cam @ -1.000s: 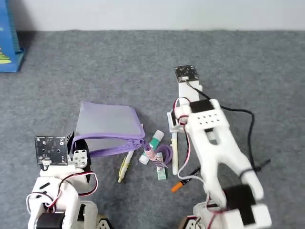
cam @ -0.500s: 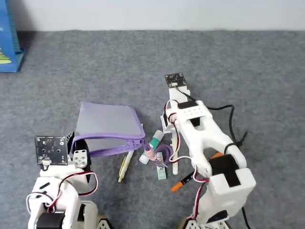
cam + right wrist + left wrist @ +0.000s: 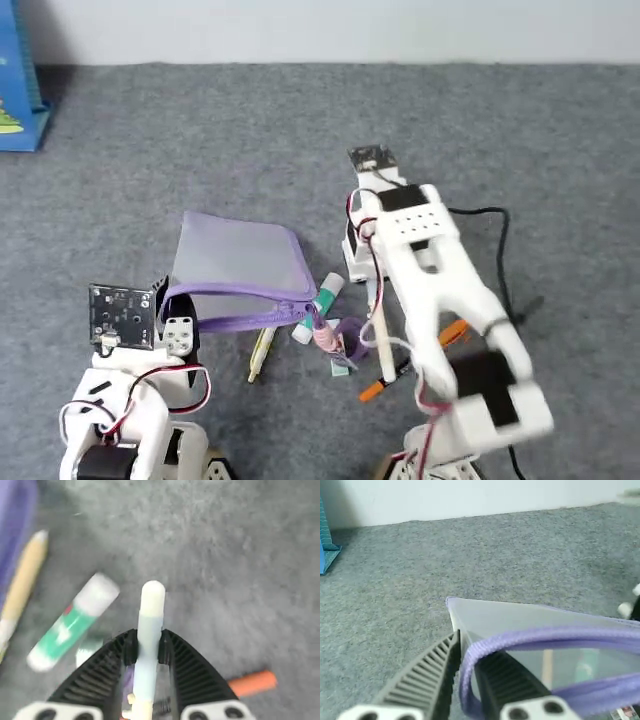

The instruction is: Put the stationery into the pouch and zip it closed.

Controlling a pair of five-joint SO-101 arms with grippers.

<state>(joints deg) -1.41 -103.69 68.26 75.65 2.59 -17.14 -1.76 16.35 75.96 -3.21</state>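
1. My left gripper (image 3: 465,665): jaws clenched on the purple zip rim of the pouch (image 3: 535,622), plain in the left wrist view.
2. My right gripper (image 3: 148,647): jaws clamped round one pale pen (image 3: 151,605), its tip sticking out past the fingertips.
3. Pouch, one: lilac, translucent, purple zip band. The high view has it held up by the rim over the grey table (image 3: 500,120), left of centre, mouth gaping.
4. Loose beside that mouth: one green-and-white glue stick (image 3: 70,625), one yellow pencil (image 3: 22,575), one orange marker (image 3: 252,681).
5. The high view adds two small pieces, pink (image 3: 325,337) and green (image 3: 340,366), touching; what they are I cannot tell.
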